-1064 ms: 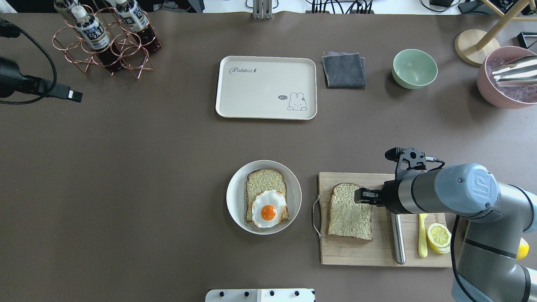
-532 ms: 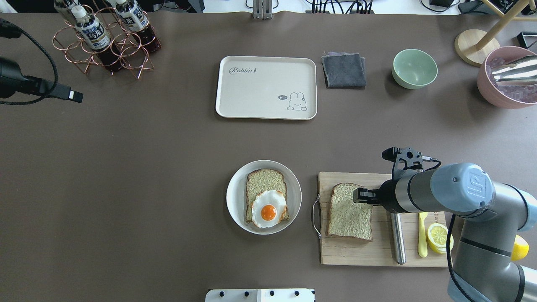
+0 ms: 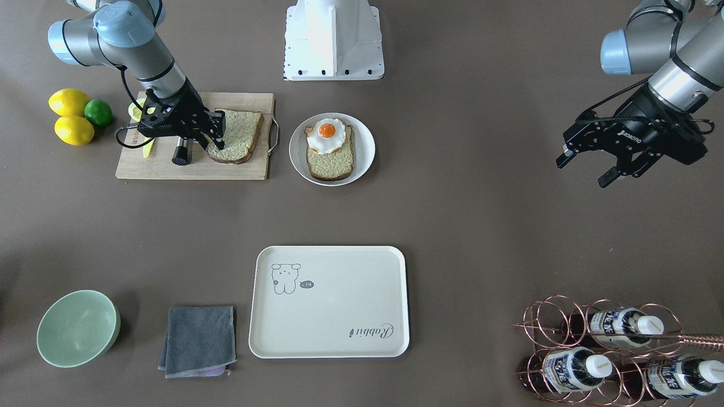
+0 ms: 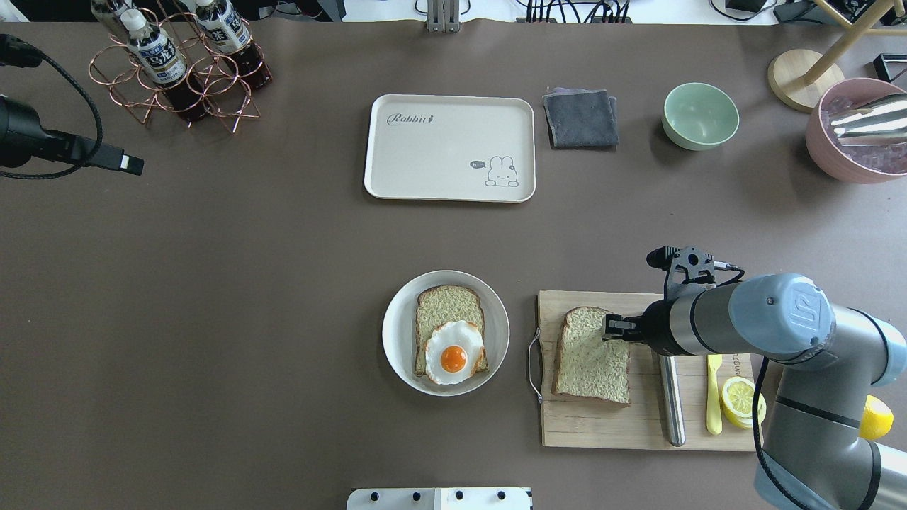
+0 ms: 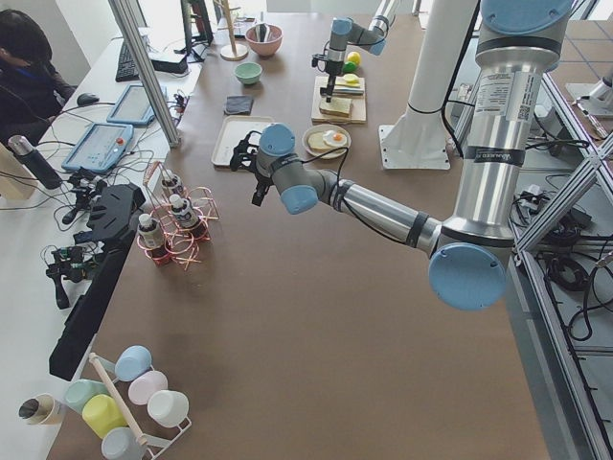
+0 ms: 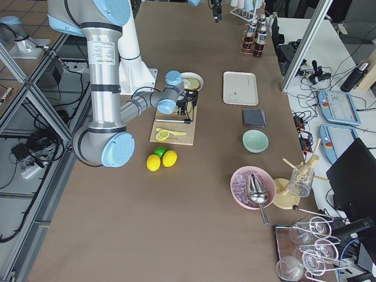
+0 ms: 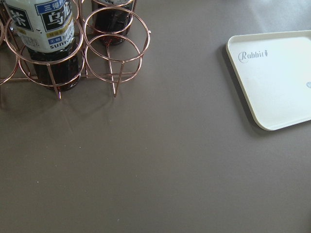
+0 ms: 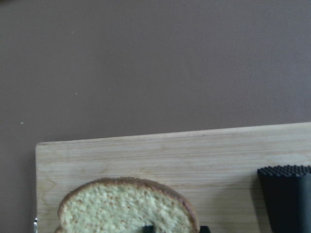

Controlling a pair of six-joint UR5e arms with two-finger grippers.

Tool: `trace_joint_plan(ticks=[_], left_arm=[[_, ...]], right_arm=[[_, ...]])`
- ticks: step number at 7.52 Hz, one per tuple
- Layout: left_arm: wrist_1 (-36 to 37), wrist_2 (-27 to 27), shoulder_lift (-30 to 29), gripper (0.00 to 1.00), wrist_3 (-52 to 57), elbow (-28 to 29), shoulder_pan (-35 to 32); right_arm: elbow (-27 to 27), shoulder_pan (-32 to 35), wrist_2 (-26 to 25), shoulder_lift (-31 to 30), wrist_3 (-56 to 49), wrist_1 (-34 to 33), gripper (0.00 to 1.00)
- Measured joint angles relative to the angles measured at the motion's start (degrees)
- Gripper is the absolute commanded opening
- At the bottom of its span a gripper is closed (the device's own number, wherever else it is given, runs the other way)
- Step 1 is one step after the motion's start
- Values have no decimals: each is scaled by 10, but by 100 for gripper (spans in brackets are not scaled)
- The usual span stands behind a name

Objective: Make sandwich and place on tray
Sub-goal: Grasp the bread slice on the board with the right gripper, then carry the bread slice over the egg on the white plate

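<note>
One wholegrain bread slice lies on the wooden cutting board. A second slice with the fried egg on it lies on the round white plate. My right gripper is low at the far right edge of the board's slice, jaws apart. One pad is over the bare board beside the slice. The cream tray lies bare at the far middle. My left gripper hangs open and empty at the table's left, away from the food.
On the board lie a steel rod, a yellow knife and a lemon half. A grey cloth, a green bowl and a pink bowl stand far right. A copper bottle rack stands far left.
My right gripper has shifted a little to the right along the slice's edge, and the slice has moved slightly with it. My left gripper has hardly moved.
</note>
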Motion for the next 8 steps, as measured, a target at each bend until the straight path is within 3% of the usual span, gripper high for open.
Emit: trace_joint_plan(ticks=[4, 8], left_arm=[[0, 0, -3, 99, 2, 0, 1], [0, -1, -3, 99, 1, 0, 0]], right_arm=[[6, 15, 8, 1, 0, 0, 0], [35, 78, 85, 12, 0, 0, 0]])
